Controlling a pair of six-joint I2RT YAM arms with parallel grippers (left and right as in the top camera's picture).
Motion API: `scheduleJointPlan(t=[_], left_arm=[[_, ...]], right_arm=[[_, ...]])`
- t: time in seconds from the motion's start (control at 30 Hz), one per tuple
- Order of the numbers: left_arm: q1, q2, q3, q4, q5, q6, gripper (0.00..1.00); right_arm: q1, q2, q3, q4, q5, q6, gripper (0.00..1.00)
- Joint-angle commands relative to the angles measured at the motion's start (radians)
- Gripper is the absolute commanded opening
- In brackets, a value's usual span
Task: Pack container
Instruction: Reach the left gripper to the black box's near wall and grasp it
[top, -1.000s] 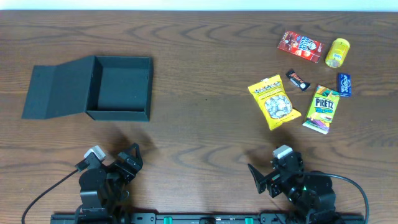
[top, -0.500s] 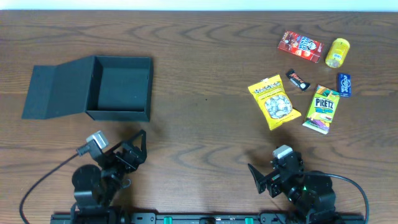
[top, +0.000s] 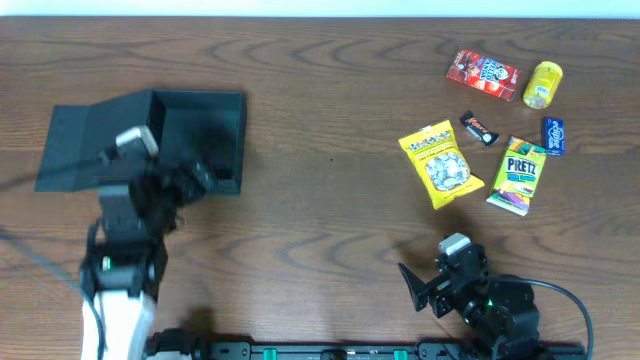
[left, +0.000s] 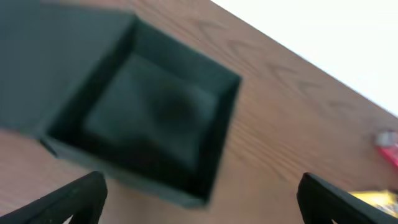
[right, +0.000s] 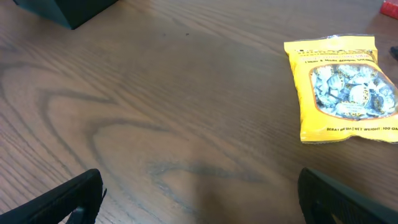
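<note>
While the dark charcoal square cardboard box (top: 205, 125) is seen open at upper left, left claw (left: 202, 186) spread wide beside it, right claw (right: 199, 186) likewise, lower right.

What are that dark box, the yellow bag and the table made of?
The container looks like matte cardboard: flat, stiff walls, a folded flap lid, no shine. The yellow bag seems to be thin plastic film, with crimped edges and a clear window showing the pieces inside. The table shows brown wood grain; whether solid wood or laminate, I cannot tell.
</note>
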Motion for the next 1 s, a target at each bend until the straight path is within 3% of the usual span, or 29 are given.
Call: scheduleJointPlan(t=[0.0, 0.17, 0.33, 0.57, 0.7, 0.77, 0.9, 0.97], left_arm=[[-0.033, 0.165, 0.118, -0.003, -0.14, 0.103, 1.0], [-0.1, 0.417, 0.257, -0.015, -0.248, 0.141, 0.98], [-0.143, 0.623, 0.325, -0.024, -0.258, 0.145, 1.0], [-0.201, 0.747, 0.332, -0.026, -0.266, 0.182, 1.0], [-0.216, 0.782, 0.332, -0.028, -0.265, 0.189, 0.84], [-0.216, 0.795, 0.332, -0.027, -0.265, 0.189, 0.68], [-0.216, 0.799, 0.332, -0.014, -0.262, 0.19, 0.19], [-0.216, 0.799, 0.332, -0.005, -0.257, 0.19, 0.08]], right_arm=[[0.008, -0.007, -0.003, 0.002, 0.006, 0.009, 0.99], [0.008, -0.007, -0.003, 0.002, 0.006, 0.009, 0.99], [0.008, -0.007, -0.003, 0.002, 0.006, 0.009, 0.99], [0.008, -0.007, -0.003, 0.002, 0.006, 0.009, 0.99], [0.008, -0.007, -0.003, 0.002, 0.006, 0.009, 0.99], [0.008, -0.007, -0.003, 0.002, 0.006, 0.009, 0.99], [0.008, -0.007, -0.003, 0.002, 0.006, 0.009, 0.99], [0.008, -0.007, -0.003, 0.002, 0.006, 0.009, 0.99]])
